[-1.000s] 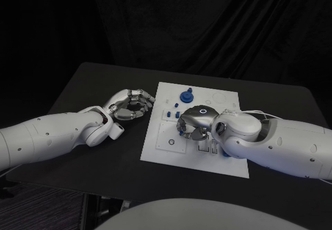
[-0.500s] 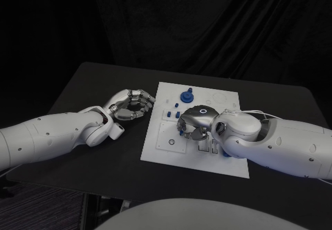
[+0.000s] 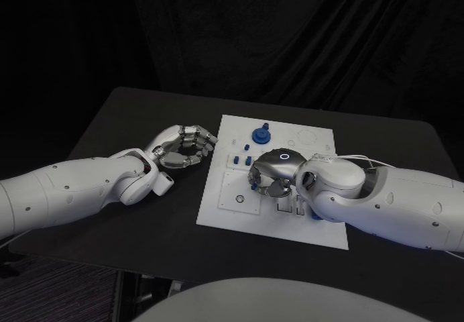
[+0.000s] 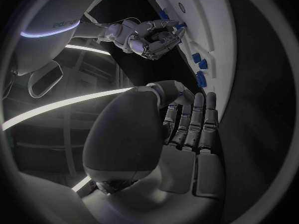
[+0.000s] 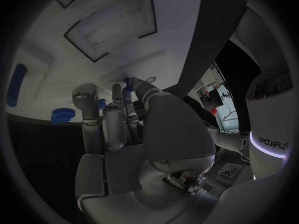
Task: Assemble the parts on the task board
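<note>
The white task board [image 3: 324, 231] lies in the middle of the black table. My right hand [image 3: 271, 176] hovers low over the board's middle with fingers curled down, pinching a small blue part [image 5: 129, 81] between thumb and fingertips against the board [image 5: 124, 15]. The left wrist view shows this right hand [image 4: 149, 35] with the blue part [image 4: 178, 25] at the board's surface. My left hand [image 3: 182, 145] rests just off the board's left edge, fingers curled in with nothing seen in them. A flat, round blue disc lies at the board's far side.
Small blue pieces [image 3: 242, 159] sit in a row left of the right hand, and another blue piece [image 3: 314, 216] lies near its wrist. A square inset plate [image 3: 239, 193] occupies the board's near left. Bare black table surrounds the board.
</note>
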